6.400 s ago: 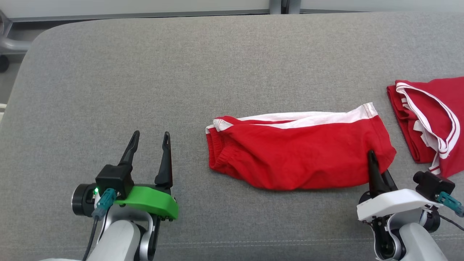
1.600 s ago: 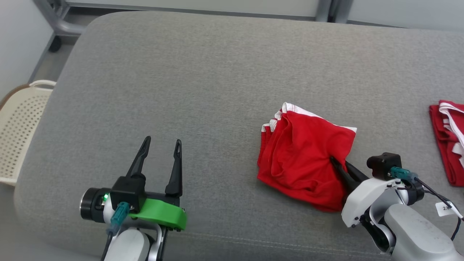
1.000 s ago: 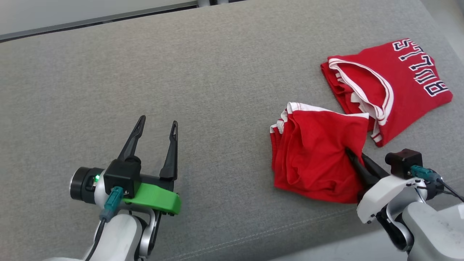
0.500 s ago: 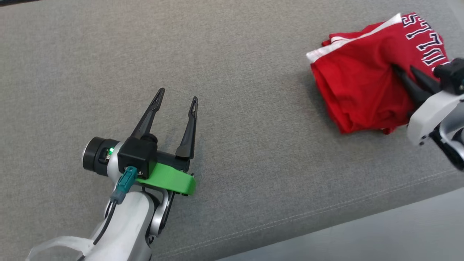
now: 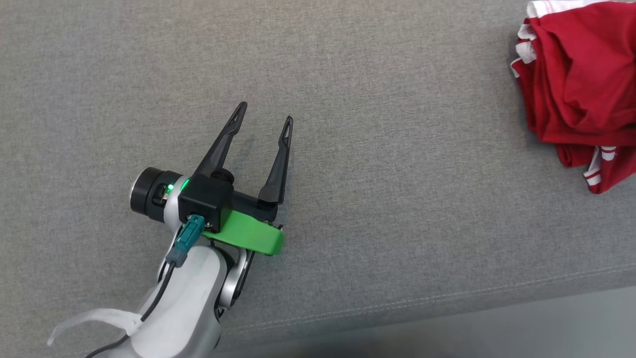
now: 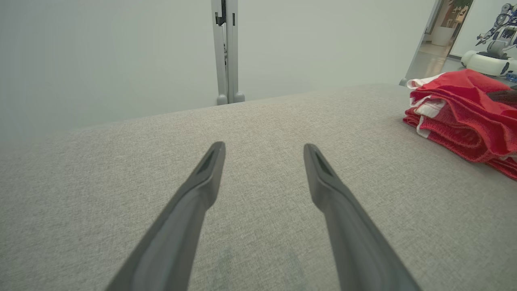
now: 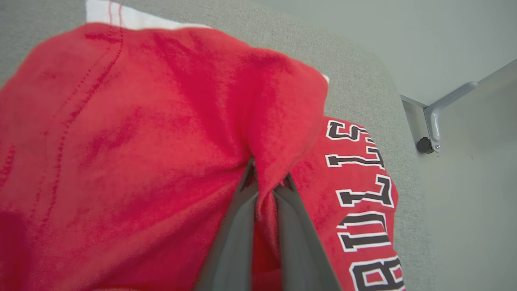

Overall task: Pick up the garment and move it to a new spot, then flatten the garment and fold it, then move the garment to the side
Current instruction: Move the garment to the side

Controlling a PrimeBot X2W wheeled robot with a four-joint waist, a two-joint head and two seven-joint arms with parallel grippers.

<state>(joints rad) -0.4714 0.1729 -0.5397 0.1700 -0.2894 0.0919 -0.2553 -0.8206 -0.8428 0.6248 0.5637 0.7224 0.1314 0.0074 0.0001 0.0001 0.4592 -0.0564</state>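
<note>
At the far right of the grey fabric cushion [image 5: 397,199], the bunched red shorts [image 5: 581,74] lie on top of a red jersey [image 7: 363,210] lettered BULLS; the right gripper [image 7: 266,180] is clamped tight on a pinch of the shorts' cloth; the left gripper [image 5: 265,112] hovers well apart from them over bare cushion, fingers spread wide and empty.

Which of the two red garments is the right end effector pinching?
The plain red shorts on top, in the right end effector; the lettered jersey beneath is ungripped.
</note>
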